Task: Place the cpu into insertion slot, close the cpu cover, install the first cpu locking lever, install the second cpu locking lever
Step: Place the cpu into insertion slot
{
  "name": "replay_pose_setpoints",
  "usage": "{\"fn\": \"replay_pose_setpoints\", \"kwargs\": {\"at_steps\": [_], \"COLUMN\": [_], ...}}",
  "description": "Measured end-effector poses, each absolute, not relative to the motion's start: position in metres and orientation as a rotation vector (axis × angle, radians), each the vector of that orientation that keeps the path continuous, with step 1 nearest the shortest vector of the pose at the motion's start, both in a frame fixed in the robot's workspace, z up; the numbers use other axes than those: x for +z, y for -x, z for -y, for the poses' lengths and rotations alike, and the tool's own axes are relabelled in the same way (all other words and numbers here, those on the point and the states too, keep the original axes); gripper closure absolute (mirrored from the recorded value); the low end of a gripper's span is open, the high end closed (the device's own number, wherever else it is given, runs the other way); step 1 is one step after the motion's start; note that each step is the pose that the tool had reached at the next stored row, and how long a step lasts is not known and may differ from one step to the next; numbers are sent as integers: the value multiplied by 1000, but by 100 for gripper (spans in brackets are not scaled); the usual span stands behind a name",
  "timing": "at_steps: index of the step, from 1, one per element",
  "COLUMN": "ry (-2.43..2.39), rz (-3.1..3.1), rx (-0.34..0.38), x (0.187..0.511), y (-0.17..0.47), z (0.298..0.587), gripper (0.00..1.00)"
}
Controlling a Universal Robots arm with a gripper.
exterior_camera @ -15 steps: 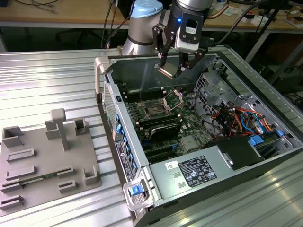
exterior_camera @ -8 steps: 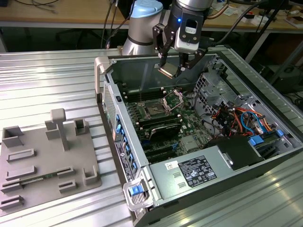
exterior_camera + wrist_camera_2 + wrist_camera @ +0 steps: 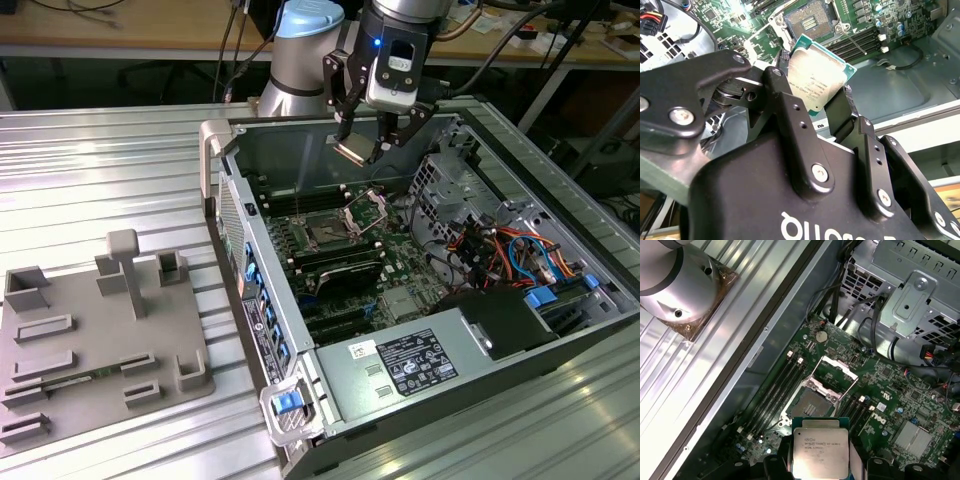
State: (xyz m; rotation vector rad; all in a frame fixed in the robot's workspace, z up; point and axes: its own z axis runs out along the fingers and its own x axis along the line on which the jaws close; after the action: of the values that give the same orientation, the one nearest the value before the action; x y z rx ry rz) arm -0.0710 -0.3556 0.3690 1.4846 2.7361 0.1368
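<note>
Where the pincer sits: gripper (image 3: 362, 148) hangs over the open grey metal computer case (image 3: 470, 110), above the green motherboard (image 3: 400, 262) and not touching it
Pincer state: black fingers (image 3: 785, 115) narrowed onto two opposite edges of the cpu, gripping it
Cpu: small flat square chip with a silver-grey metal top and green rim (image 3: 352, 152), held between the fingertips, tilted in the exterior view; metal top faces the camera in both wrist views (image 3: 817, 80) (image 3: 820, 452)
Insertion slot: small square dark socket with a silver rim (image 3: 328, 232) (image 3: 810, 405), below the pincer, well apart from the chip, nothing in it
Cpu cover: thin silver square frame plate with a cut-out middle (image 3: 367, 210) (image 3: 823, 389), swung up open, just beside the socket, below the pincer
Memory slots: long narrow black ones (image 3: 782, 385) flank the socket, below the pincer
Power supply: grey box (image 3: 400, 365), well apart from the pincer, at the case's near end in the exterior view
</note>
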Motion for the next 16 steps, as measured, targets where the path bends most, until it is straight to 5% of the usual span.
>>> {"fn": "replay_pose_setpoints", "kwargs": {"at_steps": [16], "ry": [-1536], "rz": [-2706], "rx": [136], "x": [369], "y": [71], "z": [356], "gripper": [45]}}
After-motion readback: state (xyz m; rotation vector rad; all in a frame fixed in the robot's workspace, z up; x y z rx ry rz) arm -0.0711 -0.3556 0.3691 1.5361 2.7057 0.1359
